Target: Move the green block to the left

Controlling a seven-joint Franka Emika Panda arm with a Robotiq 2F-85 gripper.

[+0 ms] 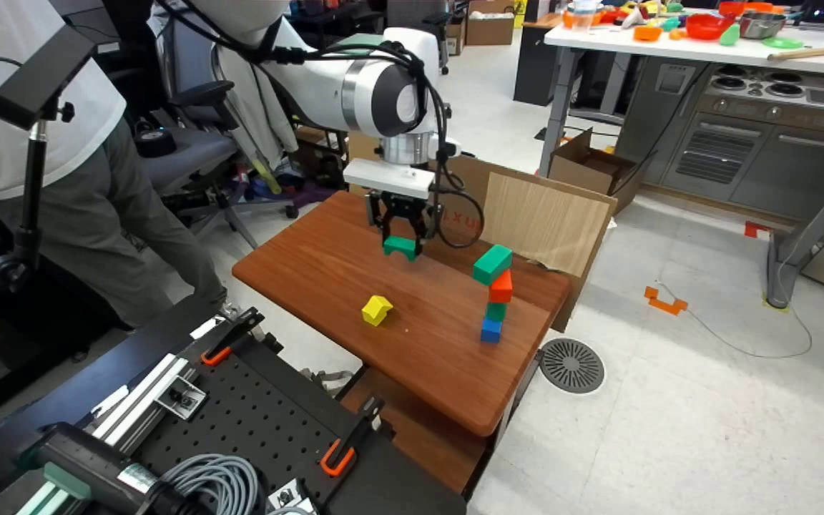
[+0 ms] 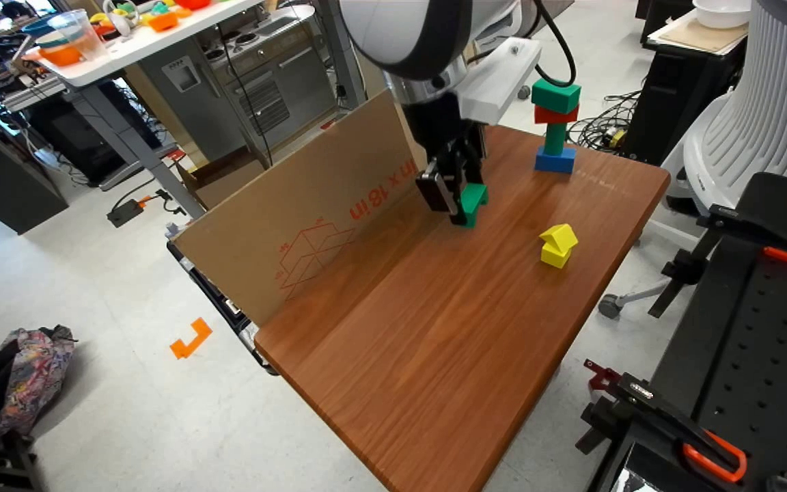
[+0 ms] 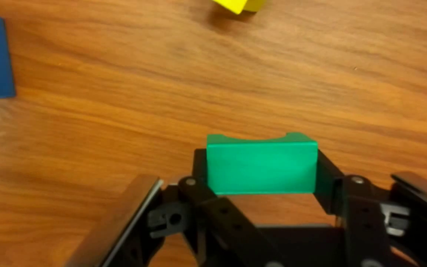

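The green block (image 3: 261,163) is a bright green piece with a shallow arch cut into one side. In the wrist view it sits between my gripper's (image 3: 262,174) two black fingers, which press on both its ends. In both exterior views the green block (image 1: 399,244) (image 2: 474,203) hangs at the fingertips of the gripper (image 1: 403,242), over the far part of the brown table. It looks low over the tabletop; I cannot tell whether it touches. The fingers hide part of its ends.
A stack of a blue block (image 2: 555,160), a green block (image 2: 555,139), a red block (image 2: 556,114) and a green top block (image 2: 556,96) stands on the table (image 2: 421,355). A yellow prism (image 2: 560,237) rests on a yellow cube (image 2: 555,255). A cardboard sheet (image 2: 311,225) lines one edge.
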